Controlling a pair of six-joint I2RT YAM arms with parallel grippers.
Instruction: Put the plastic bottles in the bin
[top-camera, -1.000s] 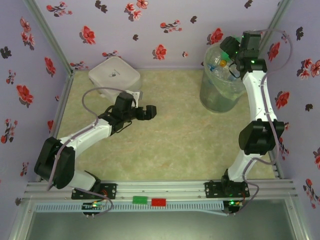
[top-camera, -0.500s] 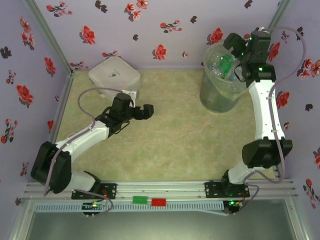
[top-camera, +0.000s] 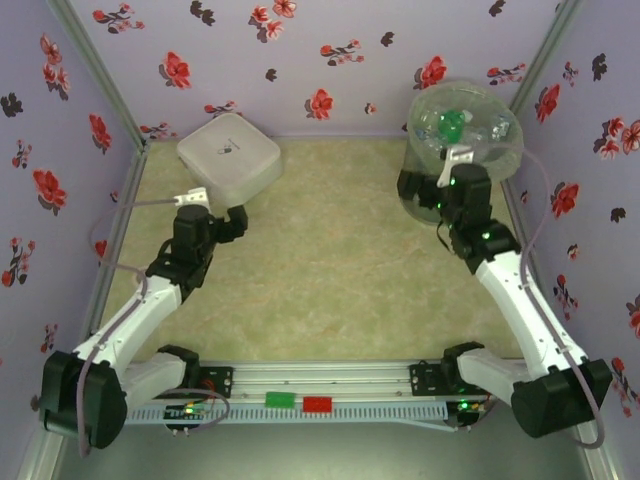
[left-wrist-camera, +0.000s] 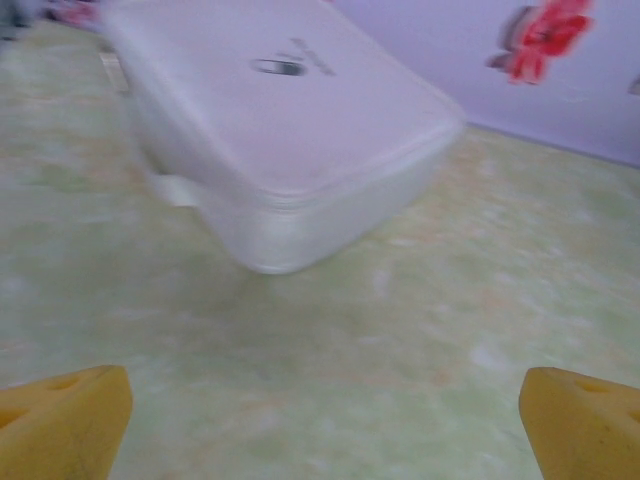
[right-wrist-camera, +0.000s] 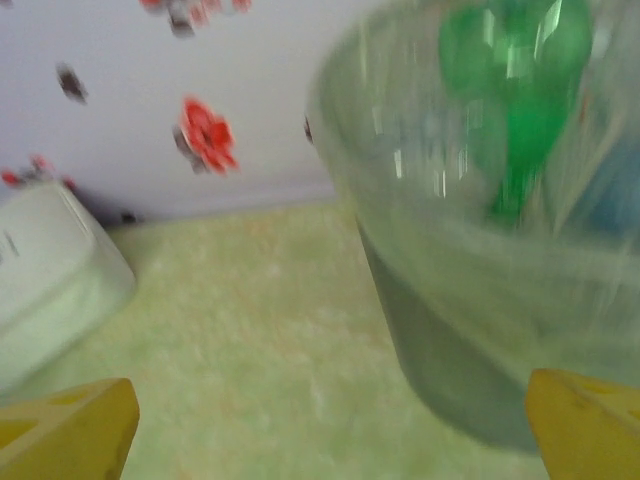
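The bin stands at the far right corner, a round translucent basket holding plastic bottles, among them a green one and clear ones. My right gripper hangs just left of the bin's near wall, open and empty. In the right wrist view the bin rises close on the right with the green bottle seen through its wall, and the gripper has only floor and the bin's lower part between its yellow fingertips. My left gripper is open and empty near the white box; the left wrist view shows that gripper wide apart.
A white square lidded box sits at the far left corner, close ahead of the left gripper and at the left edge of the right wrist view. Flowered walls close in the back and sides. Green mottled floor lies between the arms.
The right arm has drawn back from over the bin's mouth and dropped in front of it, its jaws opening fully. The left arm has swung left toward the white box.
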